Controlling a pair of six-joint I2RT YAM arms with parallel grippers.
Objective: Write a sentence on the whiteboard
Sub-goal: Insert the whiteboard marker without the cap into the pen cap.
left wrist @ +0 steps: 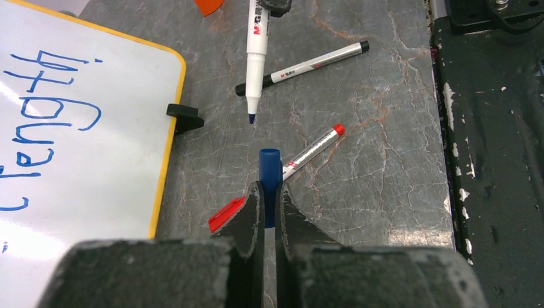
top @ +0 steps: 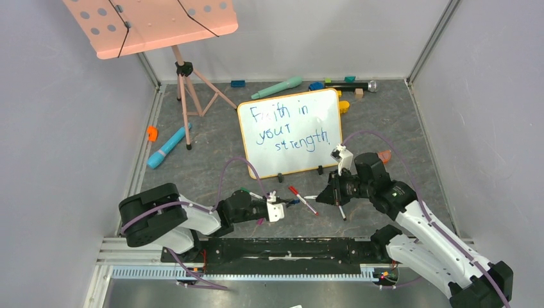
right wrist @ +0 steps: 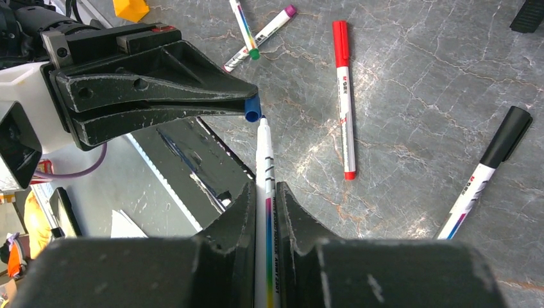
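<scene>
Grey marbled tabletop (top: 398,122), walled by pale panels on the left, right and far sides. This is your working lot, entries as follows.

Item, whiteboard (top: 306,162): yellow-framed, two black clip feet on its near edge, mid-table just beyond both grippers. The sentence (top: 289,128) reads complete in blue, three lines.

Item, left gripper (left wrist: 269,192): jaws pressed onto a blue cap (left wrist: 270,168), its open mouth pointing toward the right arm.

Item, right gripper (right wrist: 265,192): pinching an uncapped marker (right wrist: 264,151), nib just beside the cap's mouth and a shade off-centre in the right wrist view.

Risks, as you should judge them: push the two together on that offset and the nib is likely to strike the cap's rim and bend, or the cap may twist out of its narrow hold. A slipped marker could roll among the loose pens — a red marker (right wrist: 343,96) and a black-capped marker (right wrist: 497,151) lie near. A swing toward the far side could smear the writing.

Surroundings: pink music stand (top: 154,22) at far left; teal baton-shaped toy (top: 277,88) by the far wall; black base rail (top: 289,247) at the near edge.
</scene>
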